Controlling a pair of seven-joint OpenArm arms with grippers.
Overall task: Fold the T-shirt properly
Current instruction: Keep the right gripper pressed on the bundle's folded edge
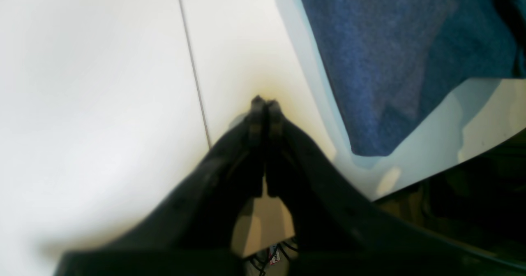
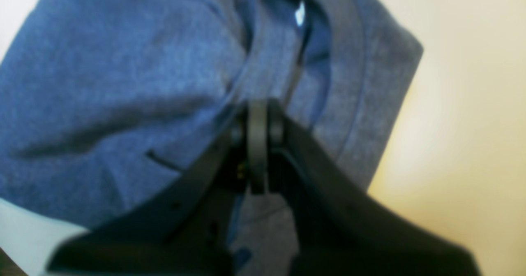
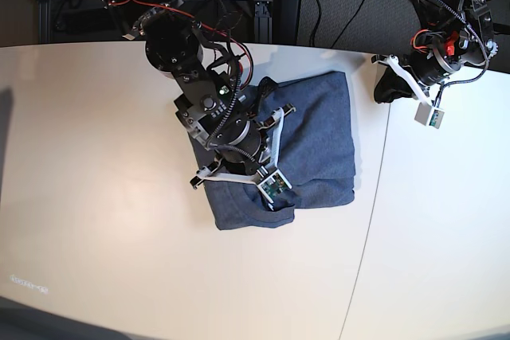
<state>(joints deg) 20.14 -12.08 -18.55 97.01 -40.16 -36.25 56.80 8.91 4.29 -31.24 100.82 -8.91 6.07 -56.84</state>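
One heathered slate-blue cotton T-shirt lies folded into a compact, roughly rectangular bundle near the middle of the white table, slightly toward 1 o'clock from its centre in the base view. Its fabric is plain and unprinted, with soft creases running across the top layer; in the right wrist view the ribbed crew-neck collar curves along the bundle's edge, a small pale tag showing inside it. Two arms are present. The right gripper sits directly over the shirt's 7 o'clock part, its jaws pressed together above the cloth, though whether any fabric is pinched between them cannot be told. The left gripper hovers over bare tabletop at the table's 1 o'clock corner, well apart from the shirt, jaws together and holding nothing.
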